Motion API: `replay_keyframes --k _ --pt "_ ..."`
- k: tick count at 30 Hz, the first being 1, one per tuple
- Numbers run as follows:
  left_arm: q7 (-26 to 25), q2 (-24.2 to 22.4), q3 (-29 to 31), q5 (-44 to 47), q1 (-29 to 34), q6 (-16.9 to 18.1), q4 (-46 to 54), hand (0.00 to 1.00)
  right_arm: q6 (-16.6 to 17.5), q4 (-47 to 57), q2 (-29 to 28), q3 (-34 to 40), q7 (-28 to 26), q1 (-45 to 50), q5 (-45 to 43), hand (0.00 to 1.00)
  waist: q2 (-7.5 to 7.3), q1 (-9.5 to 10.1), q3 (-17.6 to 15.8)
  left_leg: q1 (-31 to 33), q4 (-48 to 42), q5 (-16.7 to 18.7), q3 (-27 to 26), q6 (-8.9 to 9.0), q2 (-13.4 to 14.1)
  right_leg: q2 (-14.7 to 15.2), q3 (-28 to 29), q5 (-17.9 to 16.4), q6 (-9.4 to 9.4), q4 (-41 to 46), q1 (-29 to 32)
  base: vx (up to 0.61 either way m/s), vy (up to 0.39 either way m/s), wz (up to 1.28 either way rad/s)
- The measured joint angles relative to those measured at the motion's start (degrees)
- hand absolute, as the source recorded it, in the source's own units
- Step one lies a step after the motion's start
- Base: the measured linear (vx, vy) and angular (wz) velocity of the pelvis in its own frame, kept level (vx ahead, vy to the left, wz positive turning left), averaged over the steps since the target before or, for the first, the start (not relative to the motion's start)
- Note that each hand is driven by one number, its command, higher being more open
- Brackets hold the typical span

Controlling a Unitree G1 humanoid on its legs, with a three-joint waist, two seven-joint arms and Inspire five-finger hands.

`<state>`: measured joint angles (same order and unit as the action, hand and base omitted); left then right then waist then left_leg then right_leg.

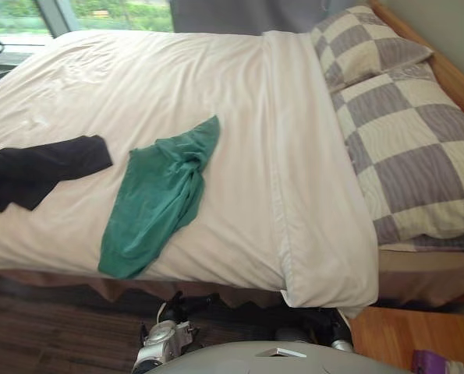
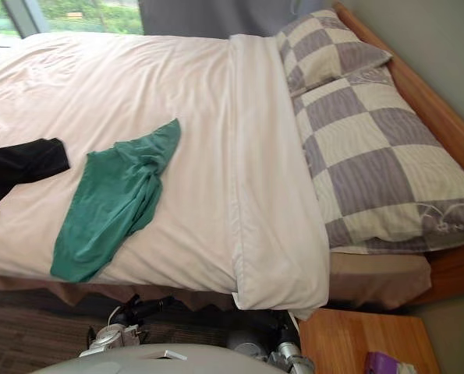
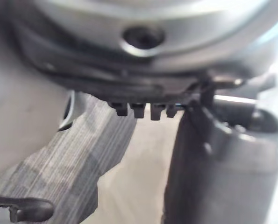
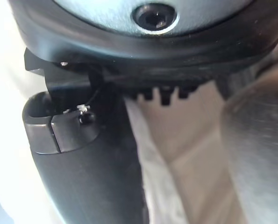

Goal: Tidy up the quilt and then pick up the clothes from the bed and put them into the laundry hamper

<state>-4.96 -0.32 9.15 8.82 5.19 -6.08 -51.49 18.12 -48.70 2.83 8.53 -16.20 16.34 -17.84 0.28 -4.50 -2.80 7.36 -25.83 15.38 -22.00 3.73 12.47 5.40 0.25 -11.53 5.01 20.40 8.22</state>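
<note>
Garment (image 1: 157, 199), green, lies on quilt (image 1: 239, 117) left of pillows (image 1: 403, 140), long axis slanting from near edge toward them; left hand (image 3: 213, 168) judged nearer than right hand (image 4: 92, 177); both hands are open.

the bed (image 1: 455, 80) has a wooden headboard along its right side in the head views. a white quilt (image 1: 177, 78) covers most of it, spread fairly flat with light creases, its top edge turned back in a band just beside the pillows. two grey-and-cream checked pillows (image 1: 419, 156) lie side by side against the headboard. a green garment (image 1: 157, 199) lies crumpled on the quilt, reaching the near edge. a black garment (image 1: 37, 171) lies on the quilt to its left, apart from it.
</note>
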Motion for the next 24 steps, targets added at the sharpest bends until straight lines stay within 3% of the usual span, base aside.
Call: replay_keyframes --k 3,4,5,7,9,10,12,14,15,17,19,20,24 --pt "1.2 -0.2 3.9 0.1 -0.1 1.5 -0.2 1.00 0.2 -0.1 -1.0 0.7 0.3 -0.6 -1.0 1.00 -1.59 0.37 -1.1 0.1 1.3 -0.9 -1.1 -0.60 -1.6 2.0 0.9 -0.1 -0.19 0.4 0.8 -0.10 0.061 0.09" --pt "2.2 -0.4 5.3 0.3 -0.1 2.3 -0.2 1.00 0.2 -0.4 -1.3 1.6 0.3 -0.6 -0.6 1.00 -1.38 0.58 -1.3 0.6 -2.0 0.2 0.2 -2.39 -1.0 2.6 1.9 -0.1 -0.03 0.4 0.4 -0.08 0.091 -0.18" --pt "2.5 -0.4 5.8 0.3 0.0 2.4 -0.3 1.00 0.2 -0.8 -1.3 2.4 0.4 -0.6 -0.6 1.00 -1.18 0.72 -1.2 0.6 -3.6 0.6 1.2 -2.36 0.0 2.9 2.4 0.0 0.18 0.4 0.3 -0.05 0.132 -0.40" --pt "3.3 -0.6 6.4 0.5 0.6 3.6 -1.3 1.00 1.4 -2.5 -0.6 4.5 0.5 -1.2 -0.2 1.00 0.19 1.07 -1.0 -2.2 -3.5 0.5 4.3 -0.39 3.9 3.6 5.2 0.6 2.20 0.0 0.2 -0.03 0.319 -0.57" --pt "3.5 -1.1 6.5 0.6 1.0 5.0 -2.3 1.00 1.5 -3.3 -0.4 5.7 1.3 -1.5 2.1 1.00 1.05 1.11 -0.6 -4.4 0.4 1.7 4.5 5.04 3.2 4.8 6.7 2.0 4.52 -2.2 -0.2 0.02 0.386 -0.53" --pt "3.5 -0.7 6.5 -0.1 1.1 5.2 -2.4 1.00 1.5 -4.3 -1.1 5.9 1.8 -1.2 4.6 1.00 0.60 1.18 0.2 -4.7 1.6 1.6 1.8 3.64 1.3 7.5 4.9 6.2 3.53 -7.8 -1.6 0.04 0.417 -0.61" --pt "2.9 0.3 6.8 -0.9 1.8 6.2 -2.6 1.00 1.4 -4.5 -1.0 5.1 0.4 -1.4 6.9 1.00 -0.14 2.07 0.9 -5.0 2.9 1.7 -1.5 3.00 0.7 8.7 -1.6 12.7 2.16 -13.0 -2.4 0.07 0.347 -0.80" --pt "2.7 1.3 5.6 -3.1 2.4 6.3 -2.6 1.00 1.6 -4.5 -1.1 4.3 -0.6 -1.9 8.9 1.00 -1.08 2.98 1.4 -5.7 7.2 -0.4 -3.4 2.14 -1.2 8.6 -7.2 14.7 1.48 -15.1 -2.6 0.07 0.173 -0.50" --pt "2.6 1.5 4.5 -4.1 2.4 6.2 -2.6 1.00 1.9 -4.5 -1.2 4.2 -1.5 -2.1 9.7 1.00 -1.03 2.53 1.4 -5.9 10.2 -2.1 -2.9 1.50 -2.6 8.4 -8.4 14.3 1.16 -14.9 -2.7 0.07 0.109 0.33" --pt "3.6 1.4 1.1 -5.5 1.5 5.8 -2.5 1.00 2.7 -4.5 -0.9 4.2 -3.1 -2.3 10.8 1.00 -0.94 2.29 1.5 -5.8 15.5 -5.9 0.9 0.54 -5.1 6.7 -6.3 9.1 0.52 -11.3 -2.6 0.08 0.056 0.90" --pt "5.3 1.5 -2.2 -7.9 0.9 5.8 -2.5 1.00 3.1 -4.6 -0.6 3.2 -3.1 -3.0 10.7 1.00 -0.80 2.44 1.4 -5.8 18.0 -8.0 5.3 0.76 -6.0 3.5 -1.7 3.1 -2.05 -8.8 -3.4 0.05 -0.089 1.13" --pt "6.2 1.9 -4.0 -9.4 0.8 5.7 -2.6 1.00 4.0 -5.1 -0.5 2.2 -3.1 -3.9 10.7 1.00 -0.86 2.46 1.5 -5.8 18.6 -8.6 7.3 1.18 -6.2 3.1 -1.0 1.4 -1.96 -8.1 -3.6 0.00 -0.124 0.87" --pt "7.1 2.1 -8.6 -12.0 -0.3 5.4 -5.0 1.00 4.9 -7.9 -0.3 0.6 -2.3 -6.5 10.6 1.00 0.75 2.61 2.4 -6.1 22.4 -11.0 12.5 1.54 -5.8 2.1 -4.6 0.8 -1.84 -7.3 -4.7 0.03 -0.132 0.49"
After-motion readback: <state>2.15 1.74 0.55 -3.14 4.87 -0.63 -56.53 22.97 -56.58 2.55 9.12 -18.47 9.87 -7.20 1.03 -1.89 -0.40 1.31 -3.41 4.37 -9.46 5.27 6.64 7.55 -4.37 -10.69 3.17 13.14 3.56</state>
